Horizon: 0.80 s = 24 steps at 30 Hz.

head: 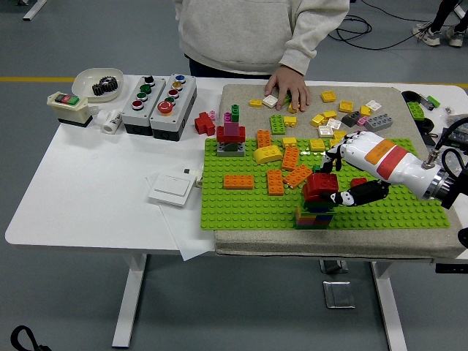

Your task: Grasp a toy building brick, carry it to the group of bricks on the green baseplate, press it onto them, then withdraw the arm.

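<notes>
A dark red brick (319, 187) sits on top of a small multicoloured stack (313, 215) at the front of the green baseplate (241, 208). My right hand (334, 180) reaches in from the right, white with a black thumb. Its fingers (330, 162) curl over the red brick's far side and the thumb presses its near right side, so the hand is shut on it. Several orange bricks (276, 181) and a yellow curved brick (268, 153) lie loose on the plate. My left arm is out of view.
A person stands at the far side with one hand (287, 82) resting on the grey mat among several loose bricks (329, 117). A red and grey brick tower (231, 137) stands at the plate's back left. Button boxes (158, 95) and a white switch plate (172, 189) lie to the left.
</notes>
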Tool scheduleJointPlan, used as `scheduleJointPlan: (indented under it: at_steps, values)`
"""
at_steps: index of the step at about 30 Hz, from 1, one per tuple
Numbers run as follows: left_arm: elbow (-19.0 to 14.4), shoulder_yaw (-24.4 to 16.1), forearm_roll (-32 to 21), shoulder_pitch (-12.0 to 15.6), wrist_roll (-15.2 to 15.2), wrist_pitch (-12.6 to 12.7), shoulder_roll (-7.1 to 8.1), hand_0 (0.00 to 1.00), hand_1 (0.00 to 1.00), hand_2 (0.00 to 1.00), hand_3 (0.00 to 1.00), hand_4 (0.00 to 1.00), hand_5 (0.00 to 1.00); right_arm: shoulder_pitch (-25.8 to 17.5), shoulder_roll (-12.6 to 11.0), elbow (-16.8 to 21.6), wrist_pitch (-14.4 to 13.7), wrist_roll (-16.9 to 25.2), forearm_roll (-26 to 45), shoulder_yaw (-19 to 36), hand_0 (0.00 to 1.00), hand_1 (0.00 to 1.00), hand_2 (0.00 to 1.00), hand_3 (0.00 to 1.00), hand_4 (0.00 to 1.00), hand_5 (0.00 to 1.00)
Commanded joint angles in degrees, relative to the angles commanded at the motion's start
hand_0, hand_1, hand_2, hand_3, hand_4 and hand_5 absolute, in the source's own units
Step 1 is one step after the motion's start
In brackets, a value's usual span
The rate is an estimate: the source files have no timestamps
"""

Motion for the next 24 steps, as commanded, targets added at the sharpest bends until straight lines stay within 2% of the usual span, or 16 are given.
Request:
scheduleJointPlan:
  at_steps: [24]
  values:
    - [-0.01, -0.11, 0.20, 0.00, 0.06, -0.07, 0.04, 0.670, 0.701, 0.720, 0.586, 0.670, 0.665, -0.12, 0.06, 0.05, 0.68, 0.07, -0.41, 0.15, 0.629, 0.455, 0.518, 0.507, 0.794, 0.397]
